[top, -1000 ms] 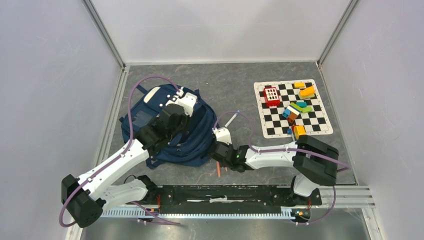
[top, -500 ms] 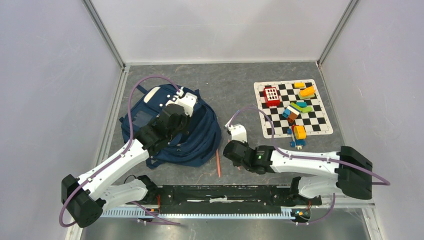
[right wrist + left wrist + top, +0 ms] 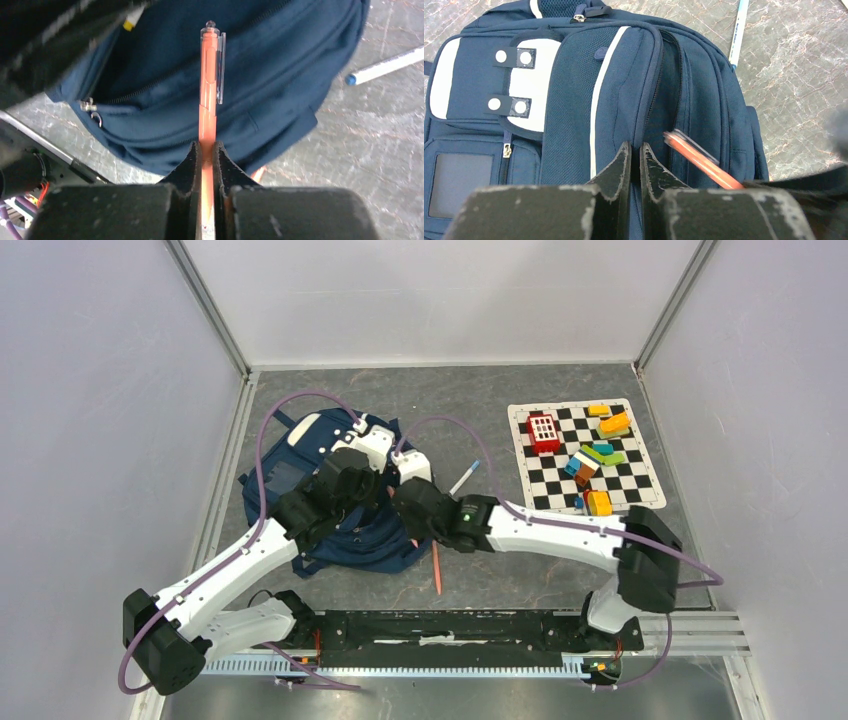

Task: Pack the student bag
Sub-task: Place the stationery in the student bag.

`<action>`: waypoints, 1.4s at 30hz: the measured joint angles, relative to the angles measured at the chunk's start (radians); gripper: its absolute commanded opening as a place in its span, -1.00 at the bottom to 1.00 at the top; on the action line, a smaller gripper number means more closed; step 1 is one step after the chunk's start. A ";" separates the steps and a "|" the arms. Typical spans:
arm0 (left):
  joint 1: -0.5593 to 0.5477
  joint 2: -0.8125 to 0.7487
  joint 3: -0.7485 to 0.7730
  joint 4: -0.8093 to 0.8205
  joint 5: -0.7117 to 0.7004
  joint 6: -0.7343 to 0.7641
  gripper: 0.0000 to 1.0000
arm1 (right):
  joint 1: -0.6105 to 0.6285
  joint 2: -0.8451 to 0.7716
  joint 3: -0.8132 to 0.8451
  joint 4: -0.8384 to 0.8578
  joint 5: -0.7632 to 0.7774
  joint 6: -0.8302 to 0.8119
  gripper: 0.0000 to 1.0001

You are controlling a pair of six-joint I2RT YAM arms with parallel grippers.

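The navy student bag (image 3: 300, 455) lies flat at the left of the table, its main zip gaping. My left gripper (image 3: 352, 485) rests on its top; in the left wrist view (image 3: 634, 146) the jaws are shut on the fabric edge beside the open zip of the bag (image 3: 574, 90). My right gripper (image 3: 398, 502) is over the bag's right side, shut on an orange pen (image 3: 208, 85) with a clear clip. The pen points out over the bag (image 3: 260, 60) towards the opening. The pen also shows blurred in the left wrist view (image 3: 699, 160).
An orange pencil (image 3: 436, 565) lies on the table in front of the bag. A white pen with a blue cap (image 3: 463, 478) lies to the bag's right. A chequered mat (image 3: 545, 495) with several coloured blocks is at the right.
My right arm has swung left from the middle of the table to over the bag, carrying the orange pen. The left arm has stayed on the bag.
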 measured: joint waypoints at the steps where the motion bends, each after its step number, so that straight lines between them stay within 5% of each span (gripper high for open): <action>1: 0.000 0.000 0.000 0.000 0.000 0.000 -0.88 | -0.010 0.022 0.019 0.009 -0.011 -0.004 -1.00; 15: -0.005 -0.002 0.000 -0.002 0.000 -0.012 -0.88 | -0.253 0.238 0.123 0.270 -0.314 0.077 -1.00; 24: 0.002 -0.004 0.000 0.000 -0.031 -0.012 -0.88 | -0.267 0.341 0.193 0.373 -0.364 0.163 -0.03; 26: 0.002 -0.008 0.000 0.000 -0.037 -0.012 -0.88 | -0.270 0.339 0.181 0.393 -0.362 0.168 0.06; 31: 0.002 -0.013 0.000 0.000 -0.028 -0.012 -0.88 | -0.270 0.288 0.092 0.446 -0.360 0.163 0.08; 42: -0.001 -0.013 0.000 -0.001 -0.009 -0.012 -0.88 | -0.211 -0.085 -0.182 0.393 -0.305 0.058 0.05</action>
